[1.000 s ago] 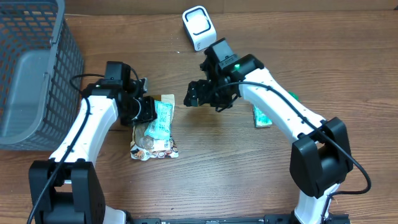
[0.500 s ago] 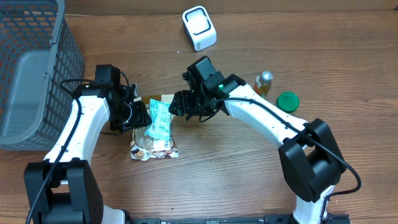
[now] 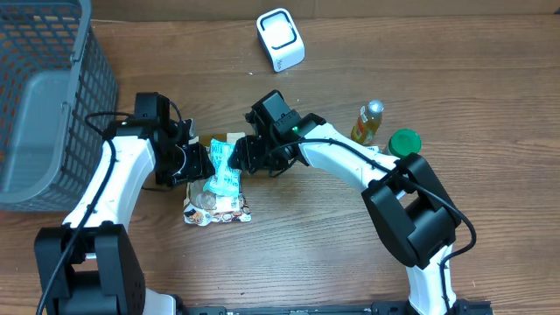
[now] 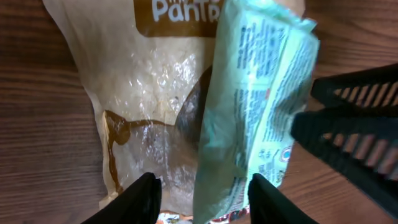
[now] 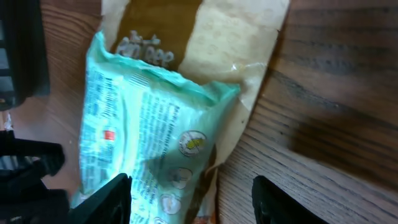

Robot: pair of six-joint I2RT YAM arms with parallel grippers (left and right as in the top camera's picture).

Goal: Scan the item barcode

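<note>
Left of the middle of the tabletop (image 3: 315,254), a mint-green packet (image 3: 224,166), propped aslant on a brown pouch (image 3: 216,208) with one long edge raised. Looks light and soft: thin crinkled film, probably slick, apt to buckle or fold its print out of sight under a hard squeeze. Best taken lightly across the narrow width near one sealed end, leaving the printed face flat and free to turn toward the scanner (image 3: 280,39). No barcode made out among the fine print in either wrist view. Flanked closely on both sides. Left gripper (image 3: 194,163) just beside the packet's left edge, jaws apart, straddling the near end with a gap on the pouch side. Right gripper (image 3: 246,154) just beside the right edge, jaws likewise apart, spread wider than the wrapper, clamped on nothing. Contact between fingertips and film: not to be told from above. Judged a risk: dragging the pouch along, given the wrapper's rest on it. Farther out, scanner near the far edge, well apart from the packet; grey basket (image 3: 35,96) at the far left corner; small bottle (image 3: 368,121) and green lid (image 3: 404,142) right of the middle, beside the right arm.
</note>
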